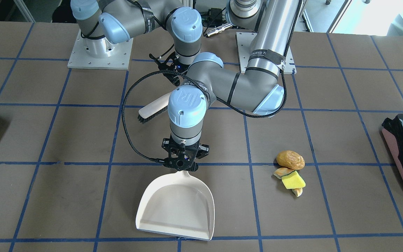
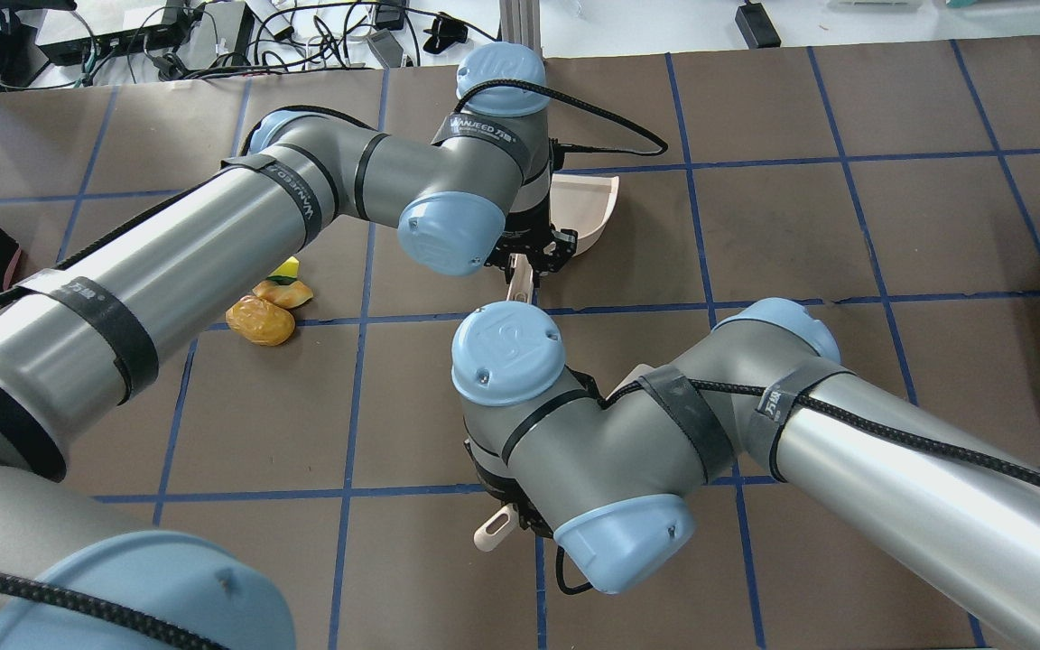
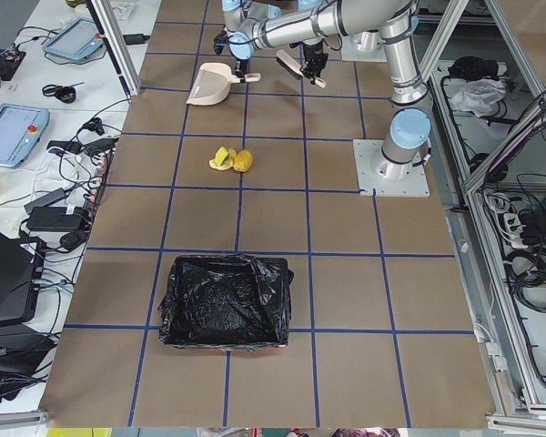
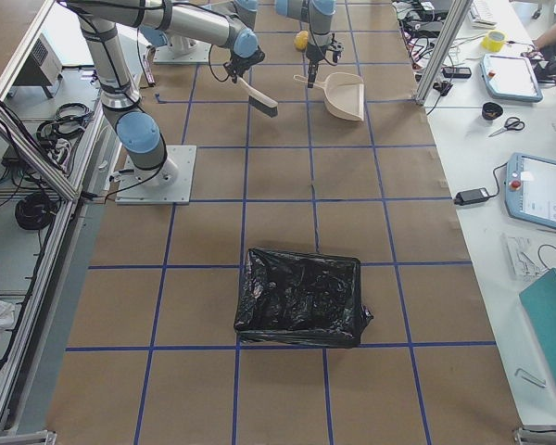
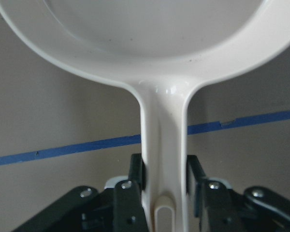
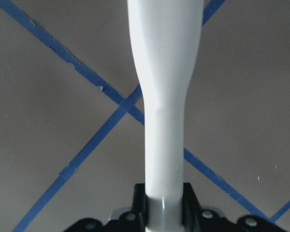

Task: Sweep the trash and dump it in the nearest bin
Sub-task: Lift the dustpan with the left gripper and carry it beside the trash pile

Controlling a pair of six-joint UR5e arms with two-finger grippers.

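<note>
Trash (image 1: 290, 171) is piled: one brown roll (image 1: 290, 159), one yellow sponge (image 1: 293, 180), two orange bits (image 1: 282, 172); dustpan (image 1: 177, 206) is pinched by left gripper (image 5: 165, 176), brush (image 1: 152, 110) by right gripper (image 6: 163, 193).

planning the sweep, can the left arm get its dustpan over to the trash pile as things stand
Probably yes. The left gripper is shut on the dustpan handle, and only bare table lies between the pan and the trash pile, which sits on that arm's own side.

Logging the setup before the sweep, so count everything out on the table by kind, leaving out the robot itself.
Dustpan: 1
Brush: 1
Bread roll: 1
Sponge piece: 1
Shrimp-like bits: 2
Bins: 2
Total: 8
</note>
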